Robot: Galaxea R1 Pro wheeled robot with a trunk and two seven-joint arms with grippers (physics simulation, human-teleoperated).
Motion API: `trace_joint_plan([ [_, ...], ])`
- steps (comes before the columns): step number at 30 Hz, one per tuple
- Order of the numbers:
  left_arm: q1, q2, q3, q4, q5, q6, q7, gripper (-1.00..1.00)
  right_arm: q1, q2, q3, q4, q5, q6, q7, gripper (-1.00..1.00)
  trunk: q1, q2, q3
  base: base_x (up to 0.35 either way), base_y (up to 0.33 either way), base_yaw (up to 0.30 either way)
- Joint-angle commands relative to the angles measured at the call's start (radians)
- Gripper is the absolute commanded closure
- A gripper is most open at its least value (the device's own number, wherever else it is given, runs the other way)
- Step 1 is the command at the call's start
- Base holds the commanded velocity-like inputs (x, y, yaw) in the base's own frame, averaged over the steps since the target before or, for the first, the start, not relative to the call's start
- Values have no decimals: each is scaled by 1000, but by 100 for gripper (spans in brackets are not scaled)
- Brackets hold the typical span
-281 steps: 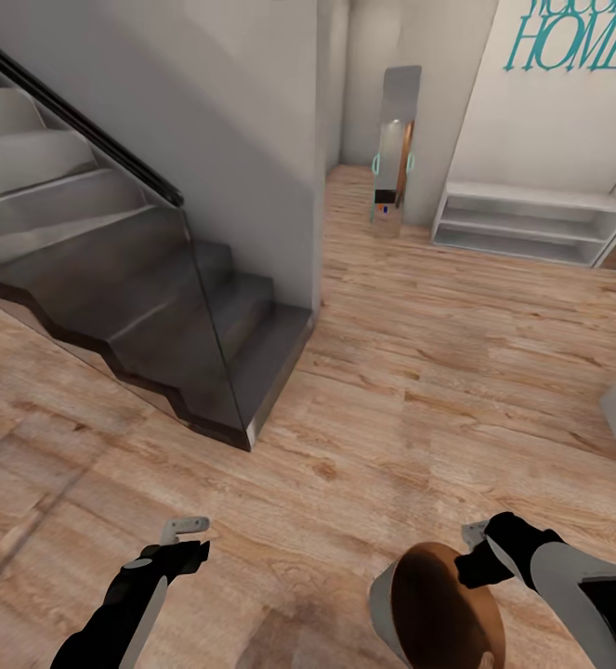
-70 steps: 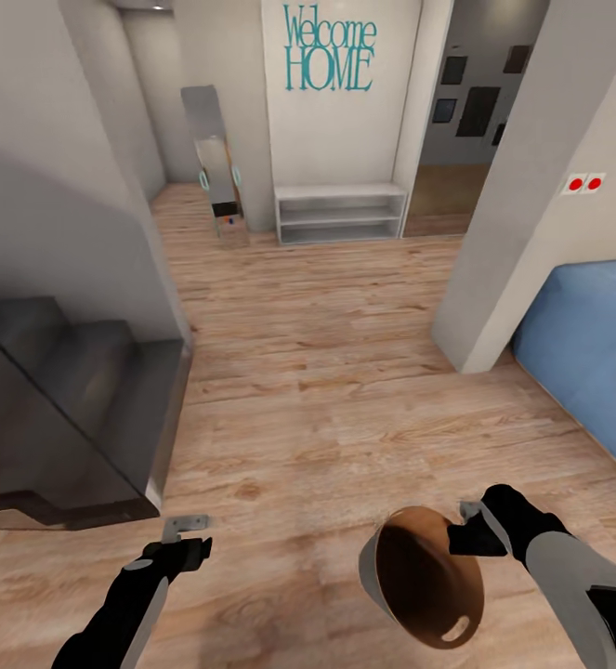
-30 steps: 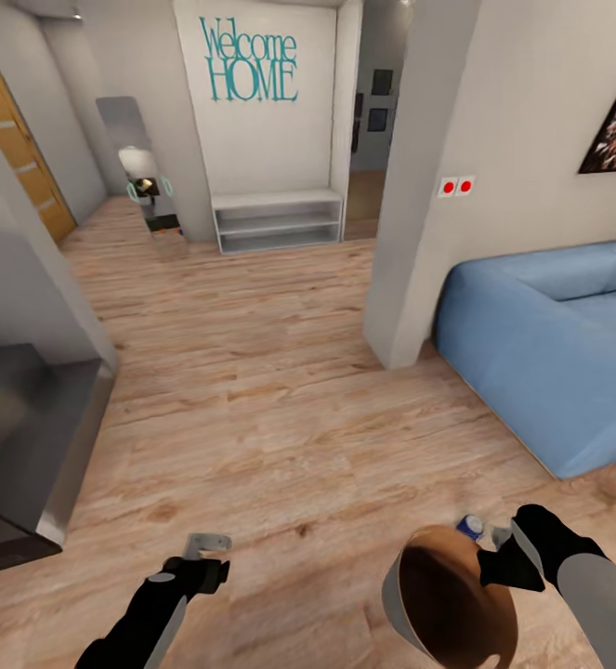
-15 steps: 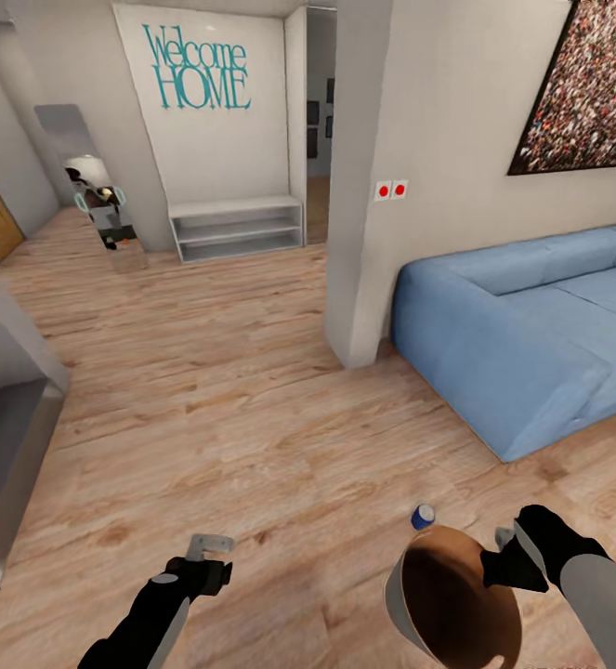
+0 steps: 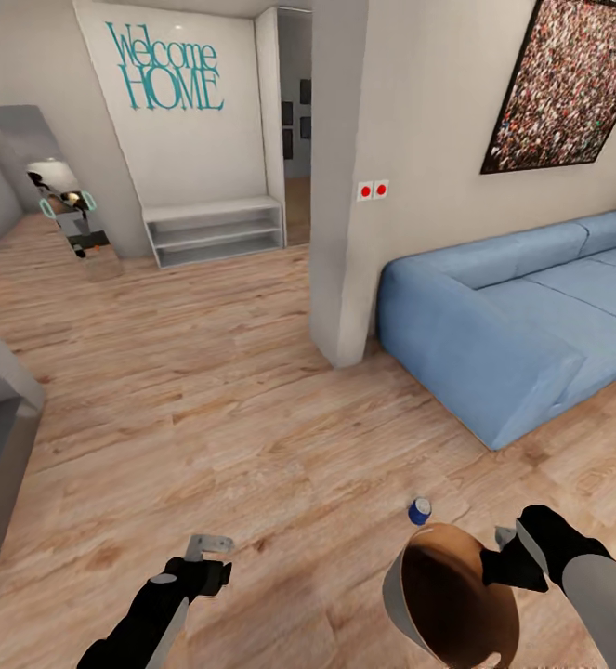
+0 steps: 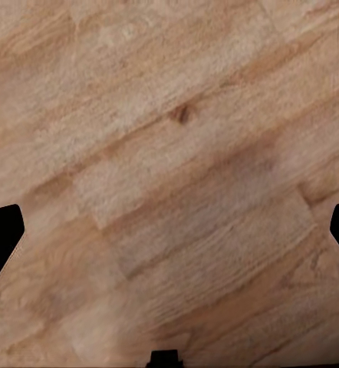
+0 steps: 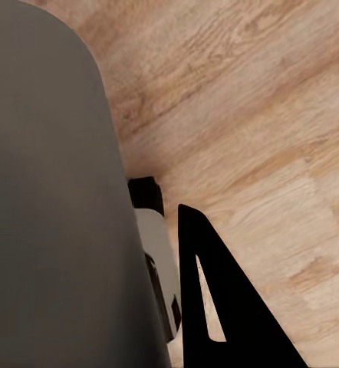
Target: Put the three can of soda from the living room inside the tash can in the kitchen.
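The right gripper is clamped on the rim of the bin, carrying it low at the right of the head view, tilted so its glossy brown inside faces up. In the right wrist view the bin's grey wall lies against one finger.

The left gripper hangs with nothing in it over the wood floor, its fingertips set wide apart.

Just beyond the bin's far rim a small can lies on the floor, blue and white.

Ahead to the right stands a blue sofa beside a pillar; a low white shelf sits under "Welcome HOME" lettering.
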Motion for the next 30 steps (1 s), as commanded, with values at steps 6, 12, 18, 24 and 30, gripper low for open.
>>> trace_joint_plan([
  [6, 0, 0, -1, 0, -2, 0, 1, -100, 1, 0, -1, 0, -10, 2, 1, 100, 0, 0, 4, 115, 108, -250],
  [12, -1, 3, 8, -2, 2, 17, -66, -100, 17, 0, -2, 0, -10, 2, 1, 100, 0, 0, 8, 121, 158, -249],
  [18, -3, 58, 17, 0, 2, 57, -226, -100, 30, -2, -2, 0, -9, 1, 1, 100, 0, 0, 12, 120, 237, -246],
  [24, -4, 111, 18, 32, 0, 87, -355, -100, 36, -2, -2, 0, -9, 0, 1, 100, 0, 0, 17, 120, 252, -244],
  [30, -5, 124, 16, 73, -3, 90, -396, -100, 36, -2, -2, 0, -9, 0, 1, 100, 0, 0, 21, 136, 173, -244],
])
